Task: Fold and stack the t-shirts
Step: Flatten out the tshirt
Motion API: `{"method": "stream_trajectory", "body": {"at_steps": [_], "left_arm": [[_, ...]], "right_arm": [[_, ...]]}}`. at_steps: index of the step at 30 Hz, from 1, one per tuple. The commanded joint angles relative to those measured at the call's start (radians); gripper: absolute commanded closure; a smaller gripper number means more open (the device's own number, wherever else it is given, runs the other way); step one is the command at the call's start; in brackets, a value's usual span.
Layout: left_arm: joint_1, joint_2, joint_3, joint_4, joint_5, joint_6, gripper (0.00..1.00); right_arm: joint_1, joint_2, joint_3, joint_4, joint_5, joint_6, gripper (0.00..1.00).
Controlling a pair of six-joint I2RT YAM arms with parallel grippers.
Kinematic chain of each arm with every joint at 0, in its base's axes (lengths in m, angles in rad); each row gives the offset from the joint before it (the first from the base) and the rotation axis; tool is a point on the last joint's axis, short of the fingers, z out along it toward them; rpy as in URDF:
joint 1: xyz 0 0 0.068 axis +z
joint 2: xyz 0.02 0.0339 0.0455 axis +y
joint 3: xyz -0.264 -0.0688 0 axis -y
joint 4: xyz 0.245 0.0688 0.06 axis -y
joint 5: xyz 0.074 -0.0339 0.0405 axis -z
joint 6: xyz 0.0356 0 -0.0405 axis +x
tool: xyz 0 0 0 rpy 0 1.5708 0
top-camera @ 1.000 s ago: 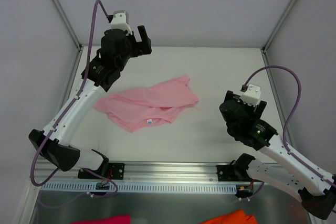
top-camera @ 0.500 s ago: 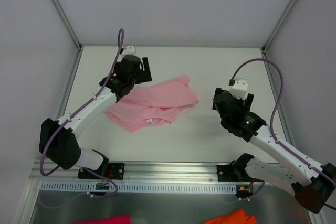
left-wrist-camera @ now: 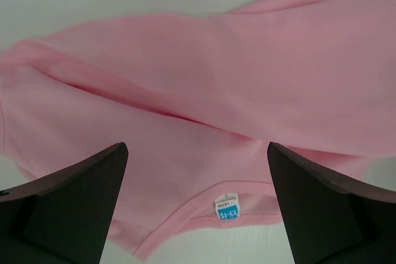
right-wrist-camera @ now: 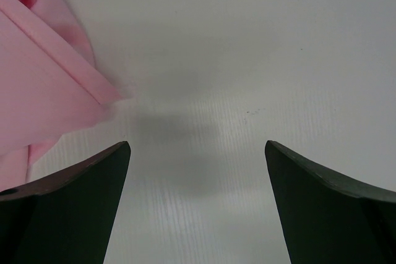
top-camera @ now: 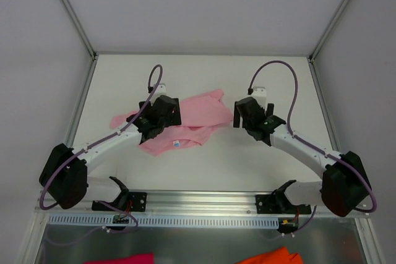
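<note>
A light pink t-shirt (top-camera: 204,109) lies crumpled in the middle of the white table (top-camera: 278,78), its neck label (top-camera: 176,144) toward the near edge. My left gripper (top-camera: 164,115) hangs low over the shirt's left half. In the left wrist view the left gripper (left-wrist-camera: 197,149) is open wide, with the t-shirt (left-wrist-camera: 204,78) and its label (left-wrist-camera: 227,207) below and nothing between the fingers. My right gripper (top-camera: 243,114) is just off the shirt's right edge. In the right wrist view the right gripper (right-wrist-camera: 197,146) is open over bare table, with the t-shirt's edge (right-wrist-camera: 43,85) at upper left.
A magenta cloth scrap (top-camera: 124,258) and an orange cloth scrap (top-camera: 272,256) lie below the metal rail (top-camera: 198,205) at the near edge. White walls and frame posts close in the table on three sides.
Both arms have swung down and inward: the left from the back-left corner to over the shirt, the right from the right side to the shirt's right edge. Both grippers stayed open.
</note>
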Motion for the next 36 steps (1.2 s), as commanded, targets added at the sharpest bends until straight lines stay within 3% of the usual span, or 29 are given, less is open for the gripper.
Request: {"method": "stream_trajectory", "body": {"at_steps": [1, 8, 13, 25, 28, 31, 32, 34, 35, 36], "left_arm": [[-0.071, -0.044, -0.031, 0.051, -0.07, -0.044, 0.01], [-0.127, -0.032, -0.072, 0.051, -0.102, -0.078, 0.01], [-0.159, -0.083, -0.104, 0.069, -0.165, -0.092, 0.01], [-0.16, -0.159, -0.167, 0.133, -0.153, -0.055, 0.01], [-0.16, -0.173, -0.18, 0.14, -0.151, -0.054, 0.01], [-0.16, -0.189, -0.19, 0.146, -0.147, -0.052, 0.01], [-0.16, -0.193, -0.193, 0.147, -0.147, -0.054, 0.01], [-0.16, -0.194, -0.2, 0.153, -0.144, -0.052, 0.01], [-0.16, -0.193, -0.204, 0.16, -0.142, -0.051, 0.01], [-0.16, -0.19, -0.204, 0.167, -0.139, -0.051, 0.01]], "right_arm": [[-0.033, 0.061, 0.064, 0.09, -0.103, -0.017, 0.03], [-0.042, 0.169, 0.087, 0.16, -0.186, -0.028, 0.04], [-0.068, 0.216, 0.099, 0.218, -0.329, -0.034, 0.03], [-0.148, 0.366, 0.119, 0.369, -0.594, -0.029, 0.01], [-0.165, 0.422, 0.134, 0.398, -0.665, -0.015, 0.05], [-0.168, 0.474, 0.166, 0.395, -0.705, -0.006, 0.29], [-0.168, 0.483, 0.177, 0.389, -0.711, -0.005, 0.55], [-0.168, 0.495, 0.212, 0.355, -0.709, -0.008, 0.85], [-0.166, 0.497, 0.229, 0.334, -0.679, -0.011, 0.99], [-0.163, 0.492, 0.247, 0.308, -0.644, -0.024, 0.99]]}}
